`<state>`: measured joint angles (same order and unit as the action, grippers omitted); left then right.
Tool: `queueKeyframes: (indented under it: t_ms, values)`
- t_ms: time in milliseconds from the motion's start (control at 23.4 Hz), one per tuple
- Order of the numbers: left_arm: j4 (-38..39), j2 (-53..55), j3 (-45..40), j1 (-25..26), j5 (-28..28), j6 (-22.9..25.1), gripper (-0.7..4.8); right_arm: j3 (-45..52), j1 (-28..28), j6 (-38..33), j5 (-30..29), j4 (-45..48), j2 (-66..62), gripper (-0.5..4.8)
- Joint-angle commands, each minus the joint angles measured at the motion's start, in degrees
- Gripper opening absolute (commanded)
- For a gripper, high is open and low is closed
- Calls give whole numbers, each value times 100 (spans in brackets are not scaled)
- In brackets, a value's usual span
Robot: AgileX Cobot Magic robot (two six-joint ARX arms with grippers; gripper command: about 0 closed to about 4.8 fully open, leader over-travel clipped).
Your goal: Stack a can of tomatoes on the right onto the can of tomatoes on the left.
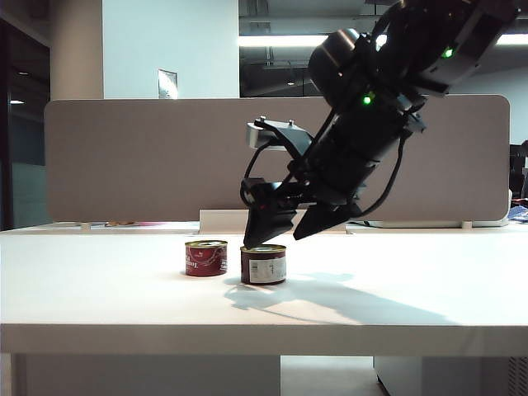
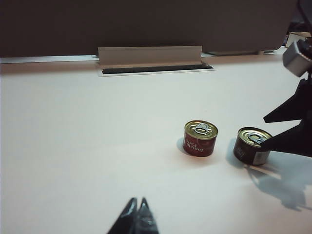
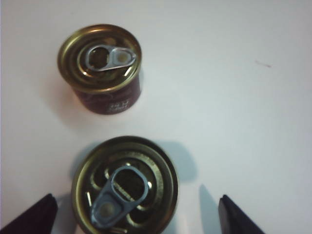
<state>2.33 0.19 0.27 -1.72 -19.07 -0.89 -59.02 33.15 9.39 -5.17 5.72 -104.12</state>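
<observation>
While both cans sit apart on the bench (image 1: 99,297), you've got nothing stacked yet; the whole lift and place is left.

Largest first: bench is bare white w/ a grey partition (image 1: 140,157) behind. The right arm (image 1: 388,107) reaches in from upper right of the exterior view, angled down. Its right end effector (image 1: 294,224) hangs just above the right can (image 1: 263,264), jaws spread wide, nothing gripped. In the right wrist view the two fingertips (image 3: 29,217) flank that can on either side w/ bench showing between each tip and the can wall, so no contact yet, by my read.

Left end effector (image 2: 137,218) is low over the near bench, well apart from both cans, tips pinched together, empty.

Left can (image 1: 206,257), red label, stands upright just beside the right can, a narrow gap between. Both pull tabs face up; lids look flat enough to take a stack.

Left for you: drop onto the right can, close, lift clear, shift over the left can, centre it, release.
</observation>
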Motion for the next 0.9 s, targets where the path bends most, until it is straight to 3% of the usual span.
queueKeyframes:
  t_ms: [43, 299, 898]
  values:
    - [-74, 4, 17, 4, -2, 24, -6, -17, 11, -197, -13, 223, -48, 479]
    - [-74, 4, 17, 4, 0, 24, -6, -17, 44, -533, -138, 533, -295, 479]
    - [-74, 4, 17, 4, 149, 24, -6, -17, 116, -535, -107, 828, -557, 479]
